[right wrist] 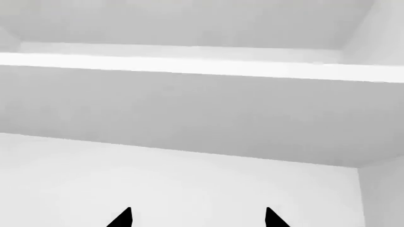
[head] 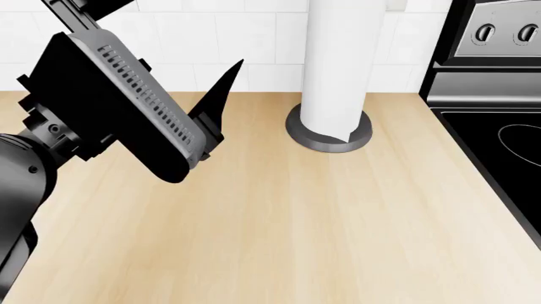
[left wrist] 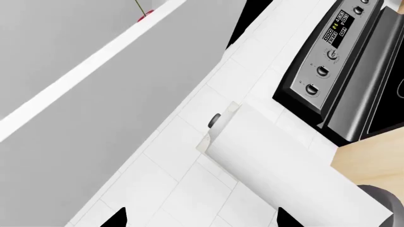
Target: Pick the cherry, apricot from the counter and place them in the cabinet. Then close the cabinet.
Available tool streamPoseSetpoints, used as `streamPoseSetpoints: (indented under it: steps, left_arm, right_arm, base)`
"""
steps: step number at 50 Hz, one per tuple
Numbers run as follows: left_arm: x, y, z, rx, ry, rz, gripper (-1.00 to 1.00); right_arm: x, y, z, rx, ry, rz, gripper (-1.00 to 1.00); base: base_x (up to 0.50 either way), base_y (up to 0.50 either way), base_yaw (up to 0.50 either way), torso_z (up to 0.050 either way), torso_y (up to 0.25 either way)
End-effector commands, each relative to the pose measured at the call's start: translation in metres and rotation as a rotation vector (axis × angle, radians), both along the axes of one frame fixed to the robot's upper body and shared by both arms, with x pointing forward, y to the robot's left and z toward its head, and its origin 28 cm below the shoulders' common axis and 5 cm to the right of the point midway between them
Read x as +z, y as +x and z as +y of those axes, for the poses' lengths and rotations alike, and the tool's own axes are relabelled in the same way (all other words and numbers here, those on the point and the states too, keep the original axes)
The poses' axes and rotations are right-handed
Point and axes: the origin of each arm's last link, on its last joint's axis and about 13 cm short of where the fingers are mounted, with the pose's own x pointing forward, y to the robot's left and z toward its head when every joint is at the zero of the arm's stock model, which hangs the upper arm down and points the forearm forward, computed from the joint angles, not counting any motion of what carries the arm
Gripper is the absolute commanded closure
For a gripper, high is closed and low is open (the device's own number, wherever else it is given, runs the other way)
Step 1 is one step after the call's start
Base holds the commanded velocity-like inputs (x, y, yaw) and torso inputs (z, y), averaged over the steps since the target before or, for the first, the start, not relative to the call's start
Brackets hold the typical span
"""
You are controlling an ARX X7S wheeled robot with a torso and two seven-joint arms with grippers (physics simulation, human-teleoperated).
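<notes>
Left gripper (left wrist: 200,218): raised high above the desk; in its wrist view the two dark fingertips stand well apart with nothing between them, so it is open and holds nothing.
Left arm (head: 110,104): large and black in the head view, lifted over the near-left part of the desk, one pointed finger (head: 218,95) showing against the tiled wall.
Right gripper (right wrist: 197,218): its two dark fingertips stand apart and bare, so it is open; it faces pale grey cabinet boards (right wrist: 202,104).
Cherry (left wrist: 144,15): a small red fruit with a thin green stem, seen in the left wrist view at the edge of a white shelf (left wrist: 94,59) of the cabinet.
Apricot: cannot be found in any view.
Desk (head: 279,221): light wood grain, bare in the part the head camera sees.
Paper towel roll (head: 343,63): stands upright on a round grey base (head: 328,140) at the back of the desk, near the tiled wall (head: 253,38).
Stove (head: 498,126): black top with ring outlines, just right of the desk; its knobs (left wrist: 322,71) and lit display (left wrist: 336,29) show in the left wrist view.
</notes>
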Motion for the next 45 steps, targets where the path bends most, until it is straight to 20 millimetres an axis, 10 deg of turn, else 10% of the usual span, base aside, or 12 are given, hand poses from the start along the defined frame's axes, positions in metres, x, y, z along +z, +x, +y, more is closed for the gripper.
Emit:
streamPoseSetpoints:
  steps: [1, 45]
  left_arm:
    - [0.001, -0.001, 0.000, -0.002, 0.001, -0.003, -1.00]
    - [0.004, -0.002, 0.003, 0.013, 0.001, -0.009, -1.00]
  right_arm:
    - [0.003, -0.001, -0.002, 0.166, 0.075, -0.069, -1.00]
    - [-0.014, -0.023, 0.004, 0.930, -0.042, 0.052, -1.00]
  base:
    - [0.00, 0.00, 0.00, 0.000, 0.000]
    - [0.00, 0.00, 0.00, 0.000, 0.000]
